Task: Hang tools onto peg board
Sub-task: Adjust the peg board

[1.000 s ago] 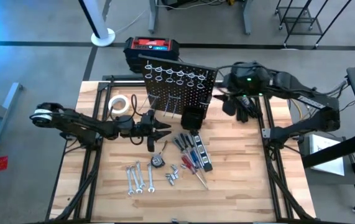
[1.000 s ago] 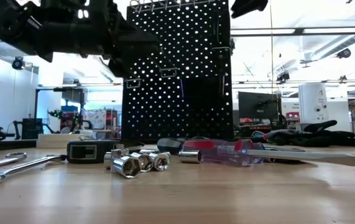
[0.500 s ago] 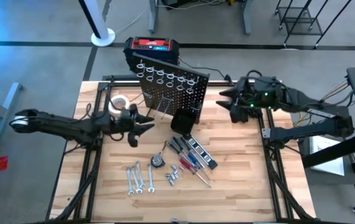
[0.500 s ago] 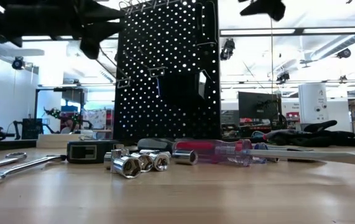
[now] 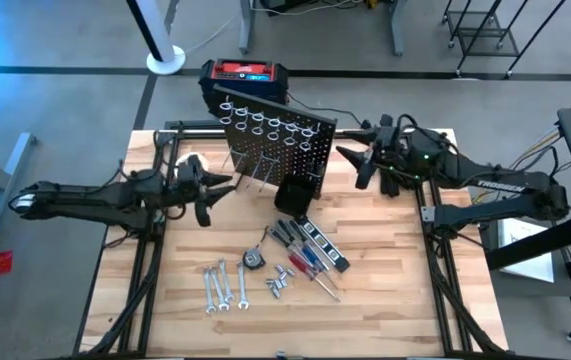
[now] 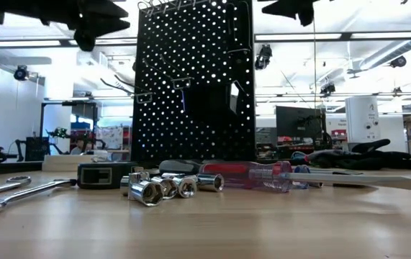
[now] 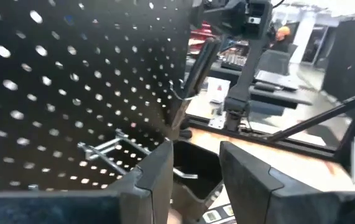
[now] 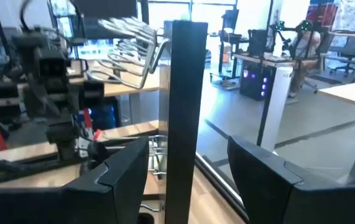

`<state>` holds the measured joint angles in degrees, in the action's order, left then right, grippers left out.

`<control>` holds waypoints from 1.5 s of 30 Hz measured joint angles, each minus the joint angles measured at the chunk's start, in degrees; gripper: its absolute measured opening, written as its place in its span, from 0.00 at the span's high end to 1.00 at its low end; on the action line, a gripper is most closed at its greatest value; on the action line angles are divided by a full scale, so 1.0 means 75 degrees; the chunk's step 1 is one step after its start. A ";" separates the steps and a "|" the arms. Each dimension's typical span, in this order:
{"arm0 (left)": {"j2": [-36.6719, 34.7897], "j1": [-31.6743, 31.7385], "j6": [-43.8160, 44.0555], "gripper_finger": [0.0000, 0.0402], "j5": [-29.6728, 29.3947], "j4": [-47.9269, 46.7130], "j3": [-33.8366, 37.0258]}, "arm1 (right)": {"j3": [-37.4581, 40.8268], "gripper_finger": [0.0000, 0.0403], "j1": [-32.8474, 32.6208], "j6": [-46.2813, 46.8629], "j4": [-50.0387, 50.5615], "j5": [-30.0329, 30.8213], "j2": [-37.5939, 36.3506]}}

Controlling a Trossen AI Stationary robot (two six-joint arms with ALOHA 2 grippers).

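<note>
Board point(image 5: 270, 150) upright at table's far middle, rings and hooks bare, nothing hung yet. Tools point(image 5: 295, 255) loose on the wood in front: wrenches point(image 5: 221, 285), sockets point(image 6: 158, 188), screwdrivers point(image 6: 252, 176). Left gripper point(image 5: 205, 188) just beside board's left edge, fingers part-open, empty. Right gripper point(image 5: 363, 163) at board's right edge, fingers part-open just short of that edge, not gripping. Judged: board being placed, not yet hanging. Next: move right gripper in to the board's right edge.

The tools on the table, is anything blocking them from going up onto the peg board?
Nothing visible does. The tools lie on the table just in front of the peg board, whose ring holders look free.
</note>
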<state>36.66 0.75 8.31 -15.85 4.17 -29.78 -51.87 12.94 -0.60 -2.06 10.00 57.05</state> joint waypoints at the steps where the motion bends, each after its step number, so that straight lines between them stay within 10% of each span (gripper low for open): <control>1: -0.0014 0.0000 -0.0085 0.70 -0.0131 -0.0175 -0.0113 | -0.0026 0.47 0.0018 -0.0048 0.0000 0.0000 0.0073; 11: -0.0161 0.0003 -0.0275 0.70 -0.1581 -0.1313 -0.0408 | -0.0440 0.51 0.0350 -0.0167 0.0045 -0.0181 0.0787; 22: -0.0288 -0.0009 -0.0013 0.70 -0.1371 -0.1359 -0.0332 | -0.0859 0.86 0.1161 -0.0688 0.0676 -0.0598 0.0858; 33: -0.0305 0.0104 -0.1572 0.71 -0.3055 -0.1094 -0.0326 | -0.1257 0.81 0.2640 -0.0589 0.1401 -0.2688 0.0916; 45: 0.0346 0.2693 -0.2079 0.57 -0.0372 -0.0559 -0.1016 | -0.1264 0.70 0.2715 -0.0856 0.1411 -0.3605 0.0710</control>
<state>39.26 20.96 -7.29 -18.63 -0.02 -37.40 -61.34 33.30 -7.02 8.52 -17.04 62.37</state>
